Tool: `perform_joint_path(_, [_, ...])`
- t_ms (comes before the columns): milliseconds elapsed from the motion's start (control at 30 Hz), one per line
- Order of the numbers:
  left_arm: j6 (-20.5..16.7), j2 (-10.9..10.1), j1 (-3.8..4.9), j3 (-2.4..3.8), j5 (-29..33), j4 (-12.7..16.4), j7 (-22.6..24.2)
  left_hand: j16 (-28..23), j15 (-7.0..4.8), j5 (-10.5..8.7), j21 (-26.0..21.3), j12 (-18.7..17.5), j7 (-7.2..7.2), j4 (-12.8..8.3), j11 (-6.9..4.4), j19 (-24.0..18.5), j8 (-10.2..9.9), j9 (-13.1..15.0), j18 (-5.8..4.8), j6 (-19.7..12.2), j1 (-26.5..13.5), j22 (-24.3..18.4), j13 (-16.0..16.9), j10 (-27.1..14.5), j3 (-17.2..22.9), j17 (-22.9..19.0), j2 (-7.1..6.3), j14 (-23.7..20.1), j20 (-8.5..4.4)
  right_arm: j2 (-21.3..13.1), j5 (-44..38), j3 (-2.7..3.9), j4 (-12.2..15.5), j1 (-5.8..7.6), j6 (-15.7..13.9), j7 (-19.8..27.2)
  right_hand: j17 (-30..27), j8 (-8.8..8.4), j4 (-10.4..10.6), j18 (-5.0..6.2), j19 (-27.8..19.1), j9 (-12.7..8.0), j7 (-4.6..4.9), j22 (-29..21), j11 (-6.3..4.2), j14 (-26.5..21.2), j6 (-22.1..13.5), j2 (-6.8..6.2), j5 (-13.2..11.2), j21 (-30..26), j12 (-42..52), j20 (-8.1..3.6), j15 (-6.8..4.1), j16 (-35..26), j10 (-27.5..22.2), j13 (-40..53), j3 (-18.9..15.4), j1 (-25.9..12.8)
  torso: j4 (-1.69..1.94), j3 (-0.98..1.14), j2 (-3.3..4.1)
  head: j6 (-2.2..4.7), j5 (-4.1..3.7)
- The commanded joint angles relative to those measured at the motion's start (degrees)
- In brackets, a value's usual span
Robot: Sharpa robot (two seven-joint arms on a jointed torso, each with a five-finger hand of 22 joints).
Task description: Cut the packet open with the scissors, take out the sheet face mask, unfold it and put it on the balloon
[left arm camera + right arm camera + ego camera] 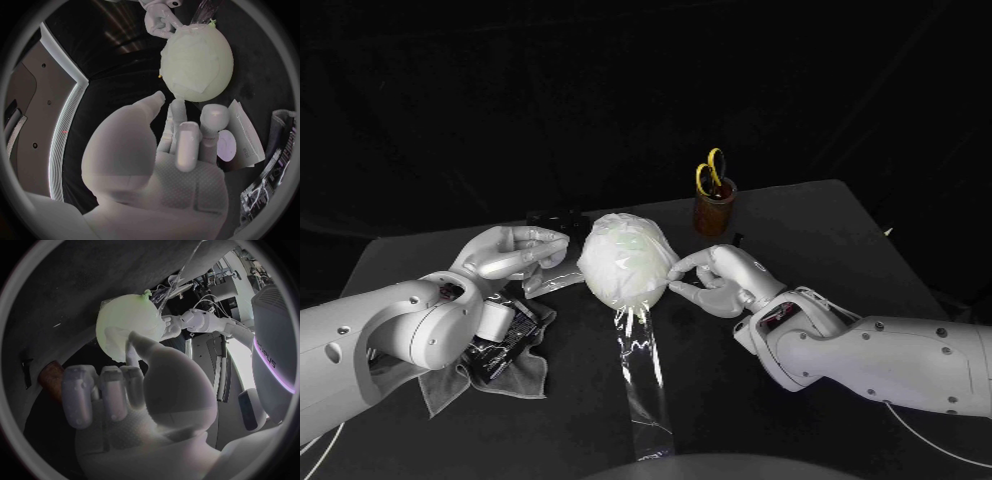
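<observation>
On the black table (848,230), centre: balloon (640,246) upright on a clear strip (643,370), with the mask (606,275) draped over it. Left hand (516,250) is beside the balloon, fingers close together at a loose flap of the mask; whether it grips cannot be told. Right hand (715,280) pinches the mask's opposite edge. Packet (502,345) lies under the left arm. Scissors (713,172) stand in a brown cup (715,212) behind.
</observation>
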Motion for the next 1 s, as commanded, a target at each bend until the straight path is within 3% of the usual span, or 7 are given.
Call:
perform_joint_path(33, [0.9,0.0,0.03,0.05,0.3,0.2,0.9,0.4,0.24,-0.10,0.3,0.3,0.29,-0.1,0.11,0.1,0.0,-0.1,-0.79,0.0,0.6,0.0,0.0,-0.5,-0.2,1.4,0.22,1.4,0.26,0.2,-2.0,0.03,0.0,-0.06,-2.8,-1.1,15.1,0.23,0.0,-0.91,4.2,0.0,-0.04,14.2,-0.23,6.1,0.2,-0.04,-0.2,0.2,0.2,-0.37,-0.27,0.2,6.0,15.1,0.2,0.4,0.00,0.01,0.02,-0.04,-0.04])
perform_joint_path(200, [1.0,0.0,0.03,0.05,0.3,0.2,0.9,0.4,0.24,-0.10,0.3,0.3,0.29,-0.1,0.11,0.1,0.0,-0.1,-0.79,0.0,0.6,0.0,0.0,-0.5,-0.2,1.4,0.22,1.4,0.26,0.4,-2.2,0.03,0.0,-0.09,-3.9,-1.4,15.1,0.42,0.0,-0.99,4.4,0.1,-0.23,14.3,-0.40,6.1,0.5,0.49,-0.2,0.5,0.2,-0.57,-0.45,0.2,6.0,15.1,0.7,0.6,-0.04,0.00,0.01,-0.03,-0.10])
perform_joint_path(433, [1.0,0.0,0.03,0.05,0.3,0.2,0.9,0.4,0.24,-0.10,0.3,0.3,0.30,-0.1,0.12,0.1,0.0,-0.1,-0.78,0.0,0.6,0.0,0.0,-0.5,-0.2,1.5,0.25,1.4,0.26,0.4,-2.3,0.04,0.3,-0.17,-3.6,-0.5,15.1,1.34,-0.4,-1.19,4.9,0.9,-0.48,14.5,-0.74,6.1,1.1,2.32,-0.2,1.3,0.2,-1.05,-0.87,0.2,6.0,15.1,2.5,1.5,-0.02,0.01,-0.02,-0.03,-0.20])
perform_joint_path(533, [1.0,0.0,0.03,0.05,0.4,0.2,0.9,0.4,0.24,-0.10,0.3,0.3,0.30,-0.1,0.12,0.1,0.0,-0.1,-0.78,0.0,0.6,0.0,0.0,-0.5,-0.2,1.5,0.25,1.4,0.26,0.1,-2.3,0.04,0.7,-0.23,-2.5,0.1,15.1,1.89,-0.7,-1.21,4.9,1.4,-0.46,14.6,-0.71,6.1,1.1,2.97,-0.2,1.4,0.2,-1.14,-0.86,0.2,6.0,15.1,4.1,1.7,-0.04,-0.01,-0.02,-0.03,-0.11])
perform_joint_path(1000, [1.1,0.0,0.01,0.04,0.4,0.1,0.9,0.4,0.26,-0.11,0.2,0.3,0.33,0.0,0.16,0.0,0.0,-0.1,-0.76,0.0,0.6,-0.1,0.0,-0.5,-0.3,1.3,0.26,1.4,0.28,-2.6,-4.1,0.03,3.0,-0.52,3.7,0.5,15.1,3.48,-1.1,-1.17,4.8,3.2,-0.75,14.5,-0.91,6.1,1.1,2.91,-0.2,1.2,0.2,-1.25,-0.95,0.2,6.0,15.1,6.7,0.2,-0.05,0.01,-0.05,0.24,0.26])
